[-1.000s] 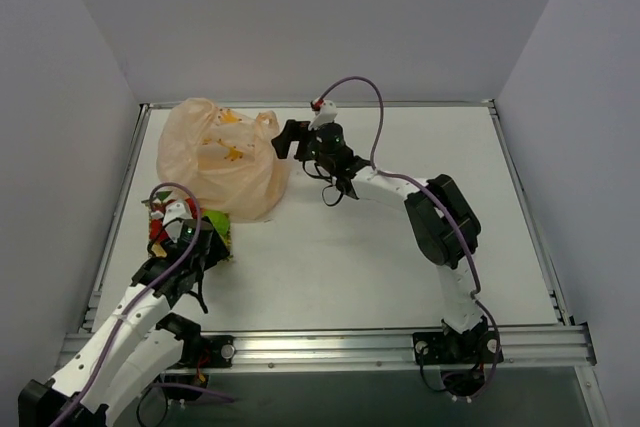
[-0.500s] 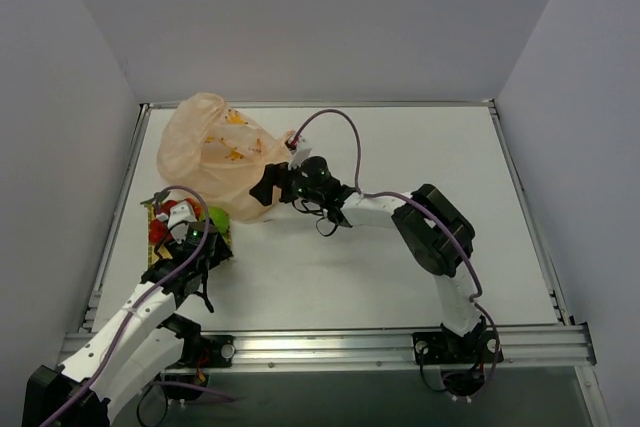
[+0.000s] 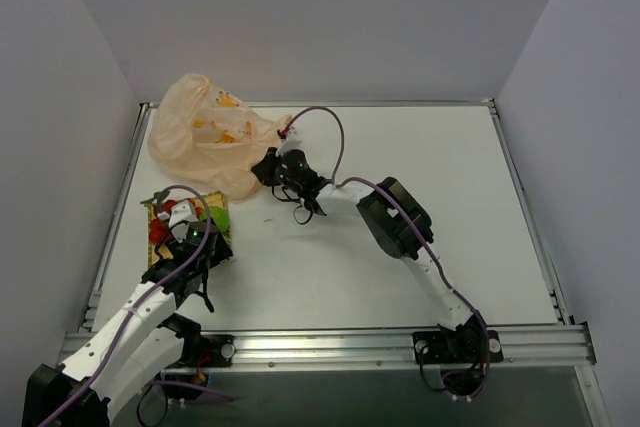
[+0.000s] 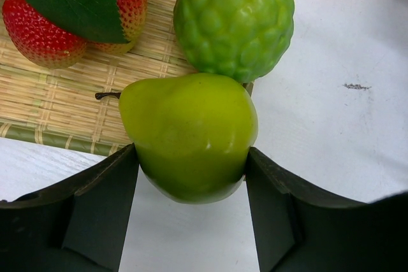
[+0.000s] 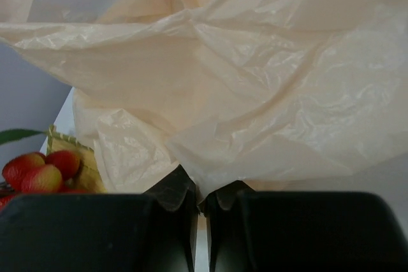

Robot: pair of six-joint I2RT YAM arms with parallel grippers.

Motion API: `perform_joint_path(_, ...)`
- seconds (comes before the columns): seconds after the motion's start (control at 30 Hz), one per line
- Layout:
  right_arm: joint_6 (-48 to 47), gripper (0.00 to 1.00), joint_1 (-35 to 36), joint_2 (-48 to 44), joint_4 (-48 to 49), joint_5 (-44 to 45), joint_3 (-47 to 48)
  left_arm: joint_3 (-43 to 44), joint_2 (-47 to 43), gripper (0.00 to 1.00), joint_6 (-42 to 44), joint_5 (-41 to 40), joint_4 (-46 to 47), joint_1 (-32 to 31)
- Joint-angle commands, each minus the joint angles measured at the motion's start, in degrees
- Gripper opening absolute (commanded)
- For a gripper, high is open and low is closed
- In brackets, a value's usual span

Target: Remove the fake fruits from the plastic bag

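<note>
The pale-orange plastic bag [image 3: 200, 137] lies crumpled at the back left. My right gripper [image 3: 266, 167] is at its near right edge, and in the right wrist view it [image 5: 199, 192] is shut on a fold of the bag [image 5: 255, 93]. The fake fruits lie on a woven mat [image 4: 76, 106]: red strawberries [image 4: 41, 33] under a green leaf, and a bumpy green fruit [image 4: 234, 20]. My left gripper [image 4: 191, 157] is shut on a smooth green pear [image 4: 188, 132] at the mat's edge, both pads touching it. Whatever is inside the bag is hidden.
The mat [image 3: 218, 212] sits by the table's left rail [image 3: 120, 207], just in front of the bag. My right arm [image 3: 395, 222] stretches across the middle of the table. White walls close in the left, back and right sides.
My right gripper swung left to the bag's near edge and shut on the plastic. The bag flattened and shifted toward the back left. The left gripper stays on the pear.
</note>
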Motion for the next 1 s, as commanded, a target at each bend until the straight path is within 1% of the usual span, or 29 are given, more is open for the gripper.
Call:
perform_joint_path(0.0, 3.5, 0.02, -0.8, 3.7, 4.2, 6.2, 7.3, 0.8, 0.3, 0.2, 1.0, -0.2, 1.4, -0.1)
perform_joint_path(0.03, 3.6, 0.01, -0.9, 4.7, 3.6, 6.6, 10.8, 0.8, 0.3, 0.23, 1.1, -0.1, 1.5, -0.2)
perform_joint_path(0.1, 3.6, 0.01, -1.0, 8.1, 2.3, 6.8, 14.8, 0.9, 0.3, 0.27, 1.2, -0.1, 1.5, -0.1)
perform_joint_path(0.13, 3.5, 0.02, -1.0, 9.3, 0.5, 6.8, 19.3, 0.9, 0.3, 0.29, 1.3, -0.1, 1.5, -0.1)
perform_joint_path(0.17, 3.4, 0.02, -1.2, 11.5, -0.4, 6.8, 21.5, 1.0, 0.4, 0.34, 1.3, -0.1, 1.5, -0.2)
perform_joint_path(0.23, 3.1, 0.08, -1.4, 13.1, -3.2, 6.8, 25.3, 1.0, 0.3, 0.37, 1.3, -0.2, 1.4, -0.1)
perform_joint_path(0.27, 3.0, 0.13, -1.7, 13.5, -3.6, 6.5, 27.2, 1.1, 0.2, 0.4, 1.3, -0.2, 1.1, -0.2)
perform_joint_path(0.3, 2.7, 0.33, -1.8, 13.1, -3.4, 6.2, 27.0, 1.2, 0.1, 0.42, 1.3, -0.2, 0.9, -0.2)
perform_joint_path(0.33, 2.2, 0.48, -1.8, 12.2, -2.9, 6.3, 26.0, 1.3, -0.1, 0.43, 1.3, -0.4, 0.8, -0.2)
perform_joint_path(0.37, 2.0, 0.62, -2.0, 9.8, -2.2, 6.3, 22.7, 1.4, -0.5, 0.45, 1.3, -0.4, 0.4, -0.2)
perform_joint_path(0.4, 1.7, 0.85, -2.3, 8.3, -1.4, 6.1, 20.9, 1.3, -0.8, 0.49, 1.3, -0.4, 0.4, -0.2)
perform_joint_path(0.47, 1.3, 0.99, -2.8, 3.7, 0.3, 4.1, 17.3, 1.3, -1.7, 0.53, 1.3, -0.4, 0.1, -0.2)
perform_joint_path(0.53, 0.0, 1.0, -3.5, 0.2, 1.0, 2.6, 12.2, 1.7, -2.4, 0.59, 1.3, -0.3, -0.6, -0.2)
perform_joint_path(0.57, -0.5, 1.0, -3.7, -3.5, 1.0, 1.3, 10.5, 1.9, -2.6, 0.62, 1.3, -0.6, -1.1, -0.3)
perform_joint_path(0.6, -1.2, 1.0, -3.8, -5.6, 1.0, 0.6, 7.2, 2.1, -3.0, 0.71, 1.3, -0.8, -1.5, -0.3)
perform_joint_path(0.63, -2.0, 1.0, -3.8, -7.5, 0.5, 0.1, 5.7, 2.4, -3.3, 0.76, 1.2, -1.0, -2.1, -0.3)
perform_joint_path(0.67, -3.4, 1.0, -3.9, -11.4, 0.3, -0.8, 4.2, 3.0, -4.0, 0.83, 1.1, -1.4, -3.4, -0.3)
perform_joint_path(0.73, -4.7, 1.0, -3.9, -15.3, -0.5, -1.2, -0.5, 3.7, -5.5, 0.97, 1.2, -2.2, -5.4, -0.4)
perform_joint_path(0.77, -5.7, 1.0, -3.9, -18.6, -1.1, -1.3, -1.7, 4.1, -6.1, 0.96, 1.2, -2.3, -6.2, -0.4)
perform_joint_path(0.83, -6.7, 1.0, -4.0, -21.6, -2.8, -1.2, -4.8, 5.3, -7.5, 0.94, 1.2, -2.9, -7.8, -0.4)
perform_joint_path(0.97, -7.5, 1.0, -4.9, -29.2, -4.2, -1.5, -9.8, 7.9, -9.4, 0.94, 1.1, -3.1, -10.5, -0.5)
